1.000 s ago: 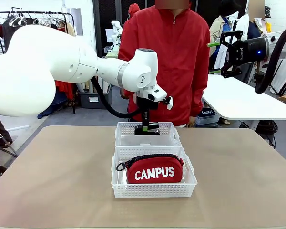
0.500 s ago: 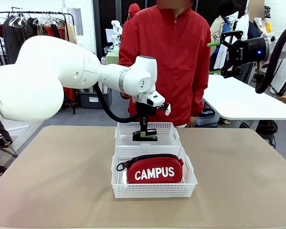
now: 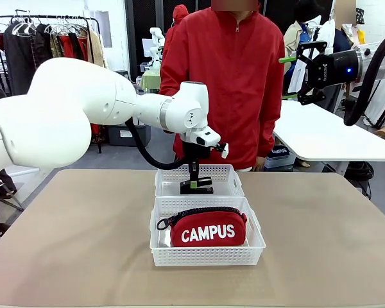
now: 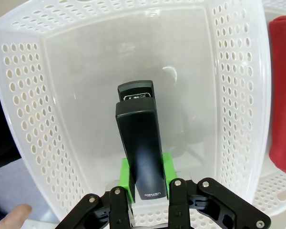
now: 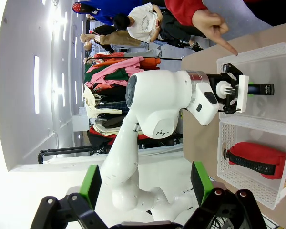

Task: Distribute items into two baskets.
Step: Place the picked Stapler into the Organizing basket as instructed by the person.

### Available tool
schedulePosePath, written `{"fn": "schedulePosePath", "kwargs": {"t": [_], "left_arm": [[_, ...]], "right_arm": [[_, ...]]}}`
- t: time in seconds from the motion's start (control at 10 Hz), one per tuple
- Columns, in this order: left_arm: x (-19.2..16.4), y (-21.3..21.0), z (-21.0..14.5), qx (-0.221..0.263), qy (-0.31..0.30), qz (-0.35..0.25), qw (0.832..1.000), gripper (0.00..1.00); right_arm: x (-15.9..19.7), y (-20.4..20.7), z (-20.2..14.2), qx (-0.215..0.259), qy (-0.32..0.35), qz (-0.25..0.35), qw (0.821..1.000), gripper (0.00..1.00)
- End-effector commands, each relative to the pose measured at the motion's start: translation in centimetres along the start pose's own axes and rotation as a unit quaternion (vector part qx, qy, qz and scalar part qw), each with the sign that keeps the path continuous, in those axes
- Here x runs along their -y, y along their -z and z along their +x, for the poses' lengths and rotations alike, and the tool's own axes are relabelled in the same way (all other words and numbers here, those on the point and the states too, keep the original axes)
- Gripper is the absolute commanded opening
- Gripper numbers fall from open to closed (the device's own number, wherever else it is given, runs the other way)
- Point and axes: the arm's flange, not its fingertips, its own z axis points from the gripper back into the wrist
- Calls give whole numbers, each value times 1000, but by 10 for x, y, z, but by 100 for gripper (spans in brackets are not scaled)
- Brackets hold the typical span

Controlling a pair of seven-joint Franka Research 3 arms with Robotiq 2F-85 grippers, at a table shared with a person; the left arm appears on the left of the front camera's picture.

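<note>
The left gripper point(image 3: 196, 187) hangs inside the far basket point(image 3: 228, 172), its green pads point(image 4: 127, 177) clamped on the two long sides of the black stapler point(image 4: 139, 151). The grip sits at one end of the stapler, which leaves the rest of the body projecting free past the fingertips; in my judgement this suits a release into the basket without the fingers fouling the lattice walls. In the left wrist view the stapler's long axis runs straight out from the fingers toward the basket's clear floor, the open nose end leading; whether that end touches the floor cannot be told. In the front view the stapler reads as a short dark bar lying level and crosswise below the fingers. The red pouch point(image 3: 208, 229) stands upright in the near basket point(image 3: 205, 255), its long axis across the table and its "CAMPUS" lettering facing the robot, so one item per basket appears nearly achieved. The right gripper point(image 5: 145, 183) is raised well clear of the table, fingers spread wide and holding nothing. A person's hand point(image 5: 210, 25) points near the far basket's rim.
</note>
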Motion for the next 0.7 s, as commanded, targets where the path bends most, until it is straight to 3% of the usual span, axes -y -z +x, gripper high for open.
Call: {"fn": "schedulePosePath", "kwargs": {"t": [0.0, 0.1, 0.2, 0.6], "left_arm": [[-6, -4, 3, 12, 2, -5, 1000, 0], [-6, -2, 4, 12, 3, -6, 1000, 0], [-5, 0, 4, 13, 3, -4, 1000, 15], [-2, -1, 2, 13, 0, 1, 1000, 91]], "right_arm": [[-3, 1, -2, -1, 7, 2, 1000, 100], [-3, 1, -2, -1, 7, 2, 1000, 100], [-3, 1, -2, -1, 7, 2, 1000, 100], [-3, 1, -2, -1, 7, 2, 1000, 100]]}}
